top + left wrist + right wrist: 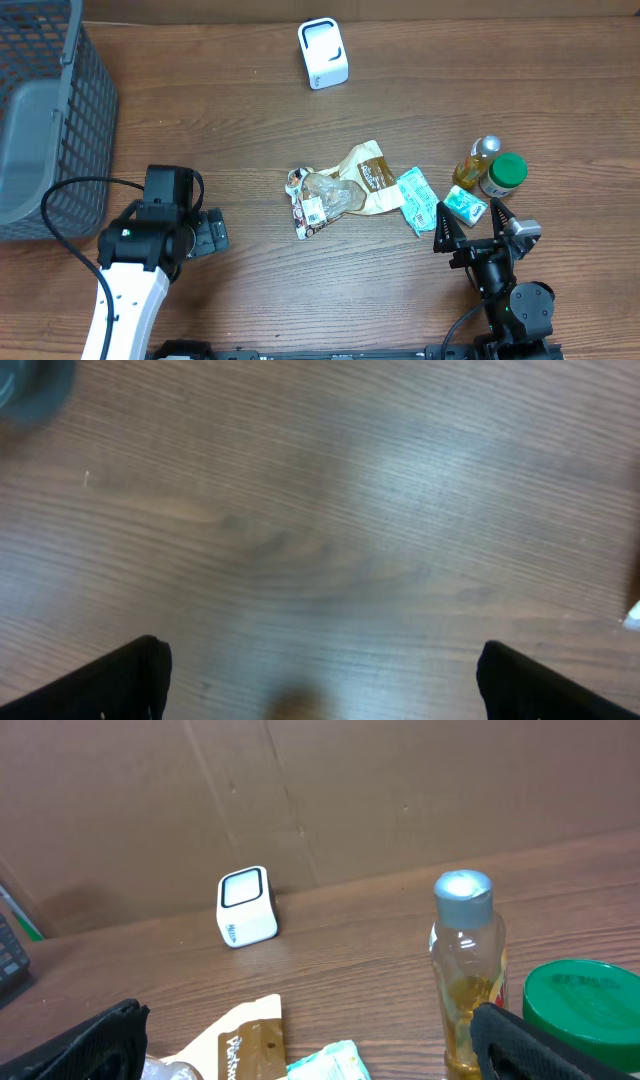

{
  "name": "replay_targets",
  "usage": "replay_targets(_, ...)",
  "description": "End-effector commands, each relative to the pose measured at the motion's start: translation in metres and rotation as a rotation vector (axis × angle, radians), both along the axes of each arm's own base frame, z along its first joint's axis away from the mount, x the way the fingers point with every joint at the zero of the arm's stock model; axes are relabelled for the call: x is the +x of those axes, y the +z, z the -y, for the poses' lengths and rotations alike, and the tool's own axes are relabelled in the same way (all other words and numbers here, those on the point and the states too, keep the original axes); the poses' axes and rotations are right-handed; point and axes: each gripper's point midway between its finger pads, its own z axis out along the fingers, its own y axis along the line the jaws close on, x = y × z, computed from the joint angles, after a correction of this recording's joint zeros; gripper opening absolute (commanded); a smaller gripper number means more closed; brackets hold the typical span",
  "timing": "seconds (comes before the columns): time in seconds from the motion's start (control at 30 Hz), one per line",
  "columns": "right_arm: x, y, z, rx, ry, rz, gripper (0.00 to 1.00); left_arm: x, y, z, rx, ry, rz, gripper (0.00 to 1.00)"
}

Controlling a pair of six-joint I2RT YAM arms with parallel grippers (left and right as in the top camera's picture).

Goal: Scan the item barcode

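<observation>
The white barcode scanner [323, 53] stands at the back of the table, and the right wrist view shows it [246, 906] in front of a cardboard wall. Several items lie mid-table: a cream and brown pouch [367, 175], a clear packet with a printed label [318, 205] and a teal packet [417, 195]. My right gripper [468, 222] is open near the table's front, just short of a second teal packet [465, 205]. Far from the items on the left, my left gripper [213, 234] is open over bare wood [320, 540], with nothing between its fingers.
A yellow bottle with a silver cap [465, 970] and a green-lidded jar [585, 1005] stand close ahead of my right gripper's right finger. A grey mesh basket [50, 110] fills the back left corner. A black cable [70, 200] loops beside the left arm.
</observation>
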Motion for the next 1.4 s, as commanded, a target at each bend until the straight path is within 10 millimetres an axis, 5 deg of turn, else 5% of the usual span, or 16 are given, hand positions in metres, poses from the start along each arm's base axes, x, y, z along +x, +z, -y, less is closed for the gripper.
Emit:
replay_targets(0.0, 0.000, -0.002, 0.001, -0.007, -0.001, 0.003, 1.00, 0.015, 0.002, 0.003, -0.014, -0.003, 0.155, 1.00)
replay_targets(0.23, 0.000, -0.002, 0.001, -0.007, -0.001, 0.003, 1.00, 0.068, 0.043, 0.041, -0.220, -0.123, 0.682, 1.00)
replay_targets(0.43, 0.000, -0.002, 0.001, -0.007, -0.001, 0.003, 1.00, 0.061, 0.073, 0.056, -0.291, -0.229, 1.066, 1.00)
replay_targets(0.6, 0.000, -0.002, 0.001, -0.007, -0.001, 0.003, 1.00, 0.049, 0.077, 0.057, -0.294, -0.259, 1.231, 1.00)
replay_targets(1.0, 0.000, -0.002, 0.001, -0.007, -0.001, 0.003, 1.00, 0.032, 0.065, 0.054, -0.230, -0.296, 1.272, 1.00)
replay_targets(1.37, 0.000, -0.002, 0.001, -0.007, -0.001, 0.003, 1.00, 0.021, 0.025, 0.045, -0.129, -0.302, 1.122, 1.00)
